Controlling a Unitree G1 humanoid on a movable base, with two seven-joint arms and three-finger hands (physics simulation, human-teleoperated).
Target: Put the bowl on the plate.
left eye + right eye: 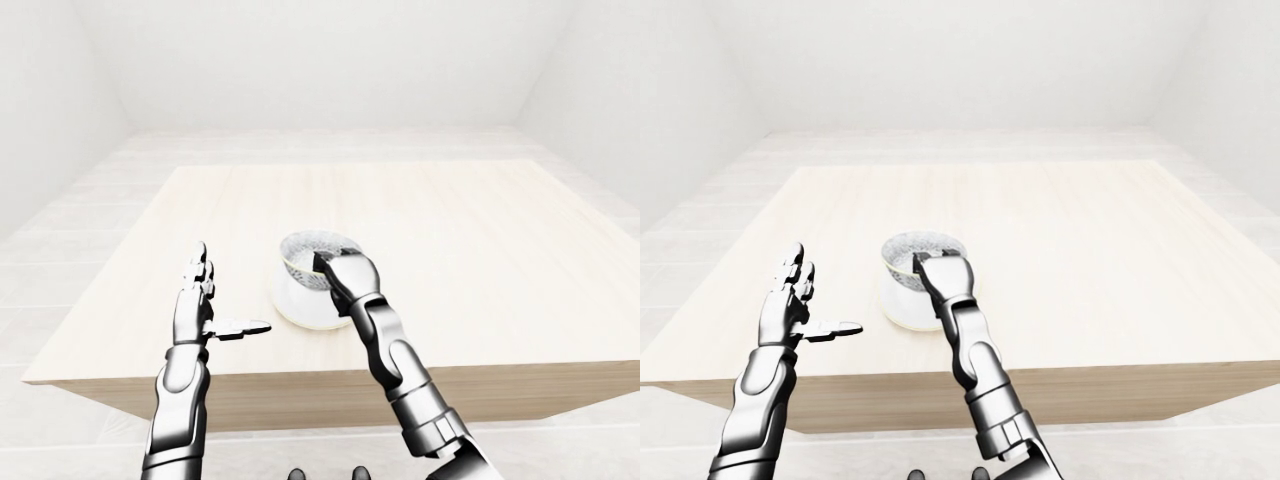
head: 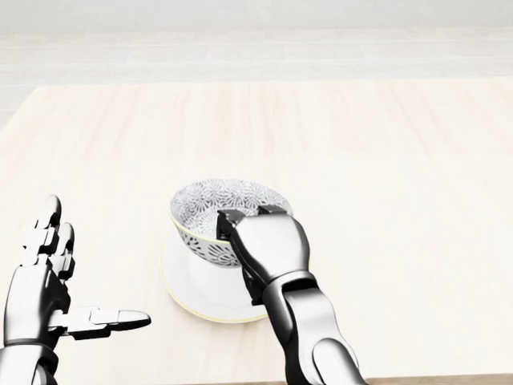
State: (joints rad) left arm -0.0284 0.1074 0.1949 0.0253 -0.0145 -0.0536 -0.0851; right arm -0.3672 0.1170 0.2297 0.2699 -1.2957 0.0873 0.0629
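A patterned black-and-white bowl (image 2: 212, 210) is over a white plate (image 2: 192, 285) near the bottom edge of the wooden table in the head view. My right hand (image 2: 244, 220) is shut on the bowl's right rim, fingers hooked over the rim into the inside. The bowl sits toward the plate's upper left; whether it rests on the plate or hangs just above it I cannot tell. My left hand (image 2: 56, 281) is open at the lower left, fingers up and thumb pointing right, apart from the plate.
The light wooden table (image 1: 450, 230) stretches wide above and to the right of the plate. Its near edge (image 1: 300, 375) runs just below both hands. A pale floor and white walls surround it.
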